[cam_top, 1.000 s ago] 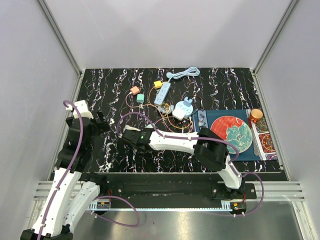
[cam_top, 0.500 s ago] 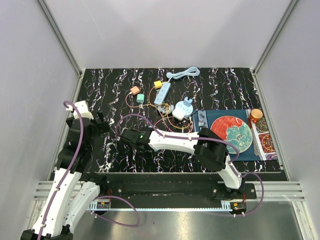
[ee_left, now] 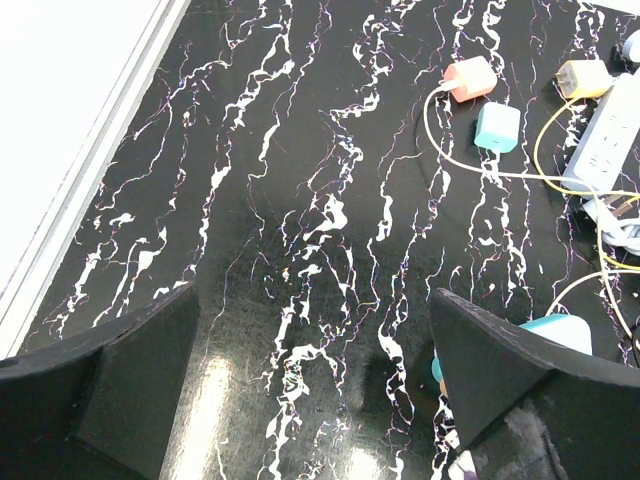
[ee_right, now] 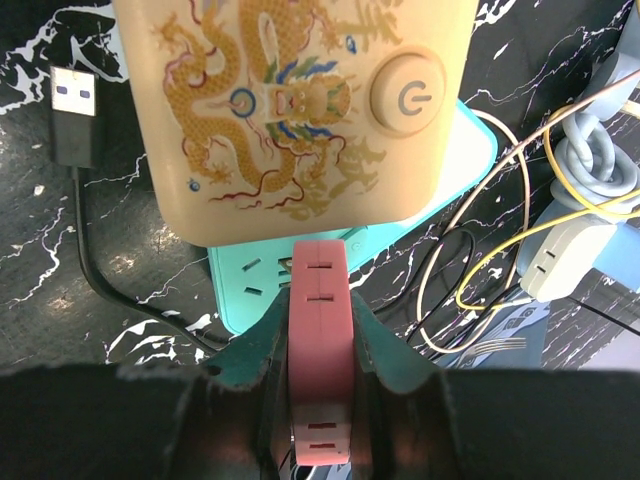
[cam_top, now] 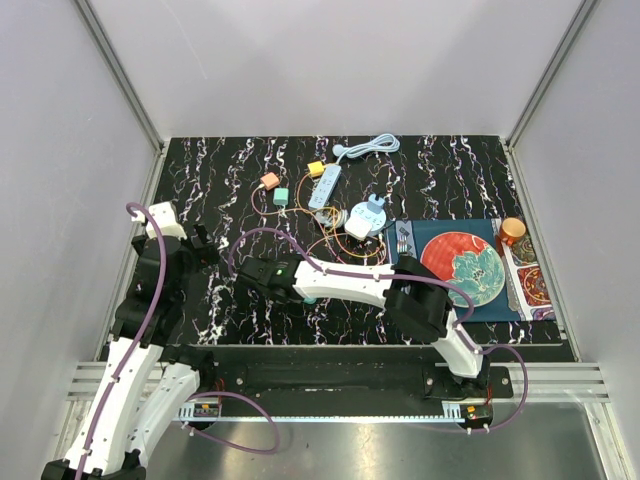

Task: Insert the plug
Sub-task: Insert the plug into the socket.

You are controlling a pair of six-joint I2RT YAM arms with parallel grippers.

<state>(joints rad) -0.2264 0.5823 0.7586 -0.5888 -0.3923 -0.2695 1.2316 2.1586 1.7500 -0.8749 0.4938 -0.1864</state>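
Pink boxy plastic plug (ee_right: 320,352) | right gripper (ee_right: 320,312) pinching it | left gripper (ee_left: 312,325) spread

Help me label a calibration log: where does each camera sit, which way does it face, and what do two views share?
Top external: fixed above and behind the bases, looking down on the marbled table; both arms show.
Left wrist: on the left arm, facing out across the table; the open left gripper frames the bottom.
Right wrist: on the right arm, looking past the right gripper, shut on a pink plug, at a dragon-printed power strip.
Shared: top external and left wrist both show the white power strip.
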